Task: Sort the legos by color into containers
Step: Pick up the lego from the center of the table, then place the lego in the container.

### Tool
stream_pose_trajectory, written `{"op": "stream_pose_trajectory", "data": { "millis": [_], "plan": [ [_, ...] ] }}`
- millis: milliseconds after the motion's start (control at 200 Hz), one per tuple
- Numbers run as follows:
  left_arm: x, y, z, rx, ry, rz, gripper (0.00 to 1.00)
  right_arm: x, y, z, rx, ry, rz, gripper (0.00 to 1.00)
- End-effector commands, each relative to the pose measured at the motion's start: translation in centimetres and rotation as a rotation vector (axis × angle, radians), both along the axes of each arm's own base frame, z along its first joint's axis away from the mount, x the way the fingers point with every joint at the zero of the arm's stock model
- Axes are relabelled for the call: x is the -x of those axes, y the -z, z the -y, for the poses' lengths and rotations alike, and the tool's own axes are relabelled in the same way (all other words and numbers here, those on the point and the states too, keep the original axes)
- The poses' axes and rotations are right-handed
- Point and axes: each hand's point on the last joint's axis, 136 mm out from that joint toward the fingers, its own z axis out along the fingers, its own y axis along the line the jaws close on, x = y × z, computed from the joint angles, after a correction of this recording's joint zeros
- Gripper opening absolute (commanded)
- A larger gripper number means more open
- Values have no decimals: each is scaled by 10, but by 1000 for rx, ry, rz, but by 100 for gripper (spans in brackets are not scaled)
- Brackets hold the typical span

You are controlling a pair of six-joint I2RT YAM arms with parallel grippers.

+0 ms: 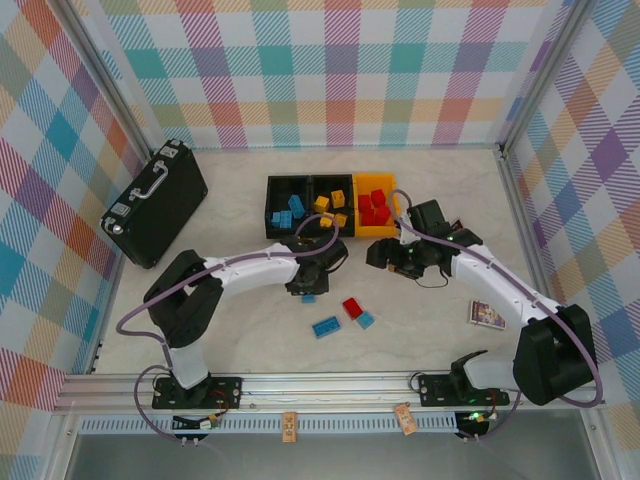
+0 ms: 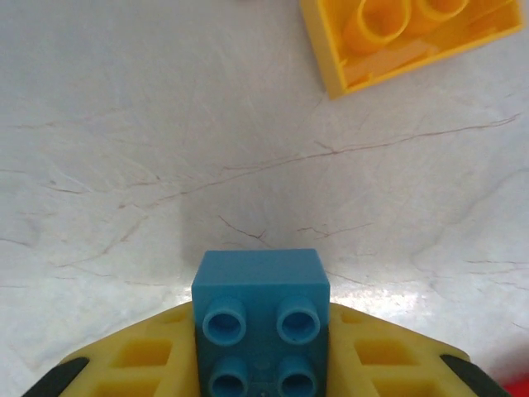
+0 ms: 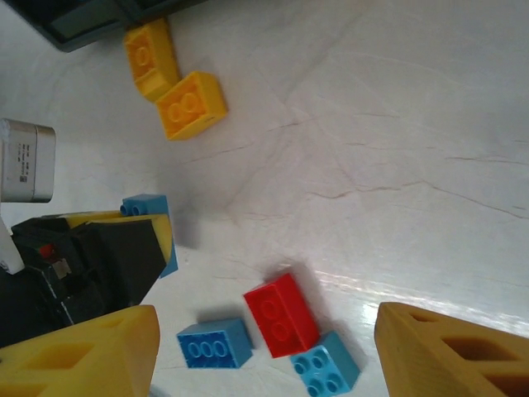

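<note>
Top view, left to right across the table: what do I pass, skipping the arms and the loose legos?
Case → bin with blue legos → bin with yellow legos → yellow bin with red legos → small card.

A blue lego (image 2: 260, 306) is seen, and at one o'clock a yellow lego (image 2: 413, 37), on a table (image 2: 165, 149) veined grey, perhaps cream.

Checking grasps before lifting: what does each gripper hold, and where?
The left gripper clamps a blue lego by its two side faces; the right gripper holds nothing.
</note>
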Motion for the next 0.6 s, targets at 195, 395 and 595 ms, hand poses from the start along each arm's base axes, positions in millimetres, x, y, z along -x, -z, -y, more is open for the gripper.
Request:
{"op": "stream_pose_trajectory", "data": {
  "millis": [195,395,595],
  "plan": [
    [-41,-53,-22,21,-2,107,27,-1,-24,-48,-162,-118,50,70],
    [-83,-83,-37,16,-13,153,27,-16,-30,-51,-157,-90,79,70],
    [-131,-99,-52,3,-39,187,27,-26,-31,-54,-158,-79,92,70]
  ]
}}
